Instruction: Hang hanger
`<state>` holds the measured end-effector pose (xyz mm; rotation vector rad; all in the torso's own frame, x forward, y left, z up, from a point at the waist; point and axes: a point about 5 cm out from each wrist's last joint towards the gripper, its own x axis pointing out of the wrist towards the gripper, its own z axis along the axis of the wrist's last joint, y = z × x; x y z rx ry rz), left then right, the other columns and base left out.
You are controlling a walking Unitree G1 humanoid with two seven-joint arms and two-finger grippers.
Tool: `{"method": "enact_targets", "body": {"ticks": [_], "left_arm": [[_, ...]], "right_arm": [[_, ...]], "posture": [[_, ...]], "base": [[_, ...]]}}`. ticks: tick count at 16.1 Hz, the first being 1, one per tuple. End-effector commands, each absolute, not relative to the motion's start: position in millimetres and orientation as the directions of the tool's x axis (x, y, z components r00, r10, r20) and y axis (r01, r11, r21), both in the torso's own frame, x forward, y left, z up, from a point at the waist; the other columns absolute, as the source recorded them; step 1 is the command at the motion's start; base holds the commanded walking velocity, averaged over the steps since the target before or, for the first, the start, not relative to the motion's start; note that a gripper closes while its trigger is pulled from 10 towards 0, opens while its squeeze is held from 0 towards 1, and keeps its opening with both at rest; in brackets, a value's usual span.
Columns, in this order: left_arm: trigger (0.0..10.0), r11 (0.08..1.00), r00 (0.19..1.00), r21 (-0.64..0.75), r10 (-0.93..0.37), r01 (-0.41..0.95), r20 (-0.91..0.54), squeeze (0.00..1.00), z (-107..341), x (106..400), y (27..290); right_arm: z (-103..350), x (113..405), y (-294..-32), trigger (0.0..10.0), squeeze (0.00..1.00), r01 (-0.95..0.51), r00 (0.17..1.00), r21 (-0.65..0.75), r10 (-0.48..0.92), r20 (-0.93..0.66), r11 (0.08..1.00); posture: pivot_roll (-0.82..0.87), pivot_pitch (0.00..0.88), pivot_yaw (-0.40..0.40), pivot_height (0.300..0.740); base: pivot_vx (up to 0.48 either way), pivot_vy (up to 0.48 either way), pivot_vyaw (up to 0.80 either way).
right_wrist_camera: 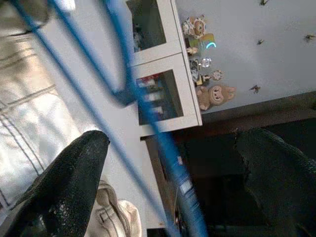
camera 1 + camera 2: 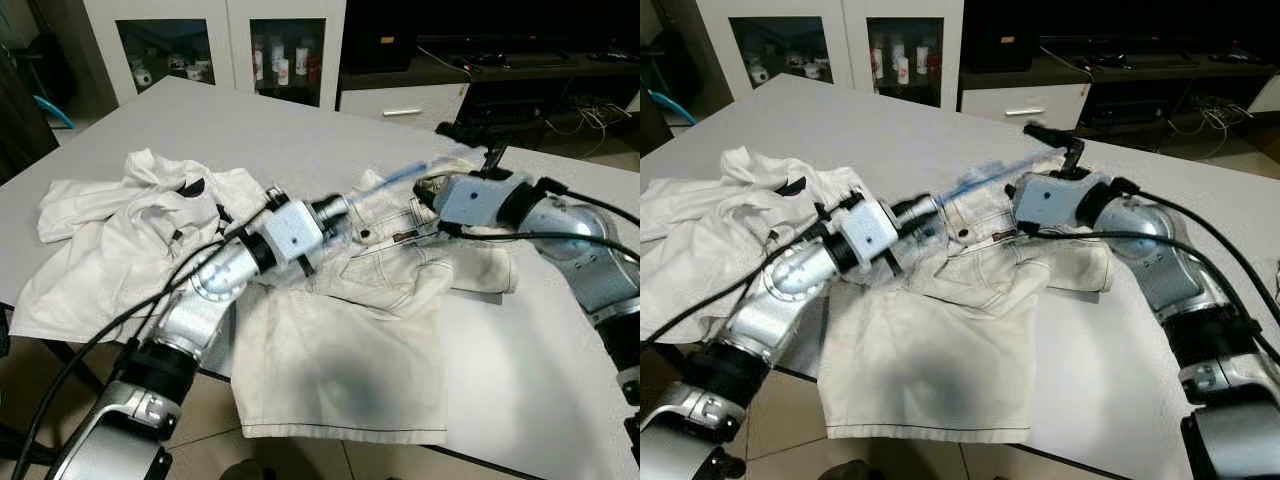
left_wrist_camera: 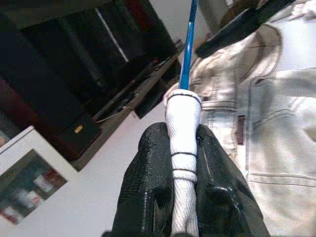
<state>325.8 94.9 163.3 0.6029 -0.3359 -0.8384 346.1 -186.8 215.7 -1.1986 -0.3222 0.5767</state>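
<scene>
A white denim garment [image 2: 380, 290] lies spread on the white table [image 2: 540, 380], its lower part hanging over the near edge. A thin blue hanger [image 2: 400, 176] reaches blurred from my left gripper above its waistband. My left gripper [image 3: 182, 136] is shut on the hanger's white-wrapped handle, and the blue hanger rod [image 3: 186, 49] comes out of that handle. My right gripper [image 1: 173, 148] is at the far side of the waistband. It stands open, and the hanger's blue wires [image 1: 148, 118] cross between its fingers [image 1: 74, 182] without touching them.
A crumpled white shirt [image 2: 120, 230] lies on the table's left part. Behind the table stand white glass-door cabinets [image 2: 210, 50] and a dark low unit with cables [image 2: 560, 90]. The right arm [image 2: 580, 250] reaches in over bare tabletop on the right.
</scene>
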Motion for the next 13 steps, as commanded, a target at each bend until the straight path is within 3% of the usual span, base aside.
{"method": "enact_targets", "body": {"ticks": [1, 2, 3, 4, 5, 6, 8, 11, 12, 13], "left_arm": [[10.0, 0.484, 0.604, 0.639, -0.796, 0.598, 0.038, 0.0, 165.1, 322.3, 90.8], [10.0, 0.476, 0.596, 0.644, -0.802, 0.599, 0.037, 0.0, 164.7, 320.6, 88.0], [10.0, 0.473, 0.593, 0.646, -0.804, 0.6, 0.037, 0.0, 164.4, 319.8, 86.9], [10.0, 0.471, 0.592, 0.646, -0.805, 0.601, 0.037, 0.0, 164.1, 319.1, 86.2], [10.0, 0.469, 0.589, 0.646, -0.807, 0.602, 0.037, 0.0, 163.5, 318.3, 85.4], [10.0, 0.466, 0.586, 0.647, -0.81, 0.604, 0.037, 0.0, 163.3, 317.7, 84.8], [10.0, 0.46, 0.58, 0.651, -0.814, 0.604, 0.036, 0.0, 164.1, 317.2, 83.8], [10.0, 0.453, 0.576, 0.658, -0.817, 0.602, 0.035, 0.0, 166.3, 317.4, 84.0], [10.0, 0.453, 0.577, 0.658, -0.816, 0.602, 0.035, 0.0, 166.5, 317.4, 84.1], [10.0, 0.453, 0.578, 0.659, -0.816, 0.6, 0.035, 0.0, 166.5, 317.2, 84.1]], "right_arm": [[216.1, 346.9, -188.3, 10.0, 0.0, -0.246, 0.813, -0.945, 0.577, -0.08, 0.216], [213.8, 347.7, -188.5, 8.3, 0.0, -0.248, 0.814, -0.945, 0.574, -0.084, 0.212], [213.0, 348.2, -188.6, 8.3, 0.0, -0.247, 0.815, -0.945, 0.573, -0.084, 0.213], [212.1, 348.5, -188.4, 4.7, 0.0, -0.251, 0.815, -0.944, 0.573, -0.088, 0.212], [209.3, 348.7, -188.6, 2.9, 0.0, -0.267, 0.813, -0.943, 0.572, -0.108, 0.201], [207.0, 349.0, -190.1, 3.4, 0.0, -0.271, 0.816, -0.943, 0.566, -0.119, 0.192], [203.4, 351.5, -191.4, 10.0, 0.0, -0.269, 0.827, -0.946, 0.546, -0.13, 0.182], [196.8, 354.8, -191.6, 10.0, 0.0, -0.281, 0.84, -0.946, 0.518, -0.161, 0.163], [196.2, 354.8, -192.0, 7.5, 0.0, -0.283, 0.841, -0.946, 0.516, -0.164, 0.16], [197.6, 355.3, -192.8, 0.0, 0.0, -0.271, 0.844, -0.947, 0.515, -0.147, 0.173]], "posture": [[0.06, 0.0, -0.057, 0.723], [0.06, 0.0, -0.058, 0.723], [0.06, 0.0, -0.058, 0.723], [0.06, 0.0, -0.058, 0.723], [0.06, 0.0, -0.058, 0.723], [0.06, 0.0, -0.058, 0.723], [0.06, 0.0, -0.058, 0.723], [0.07, 0.0, -0.056, 0.723], [0.07, 0.0, -0.057, 0.723], [0.07, 0.0, -0.059, 0.723]], "base": [[0.0, 0.0, 0.0], [0.0, 0.0, 0.0], [0.0, 0.0, 0.0], [0.0, 0.0, 0.0], [0.0, 0.0, 0.0], [0.0, 0.0, 0.0], [0.0, 0.0, 0.0], [0.0, 0.0, 0.0], [0.0, 0.0, 0.0], [0.0, 0.0, 0.0]]}}
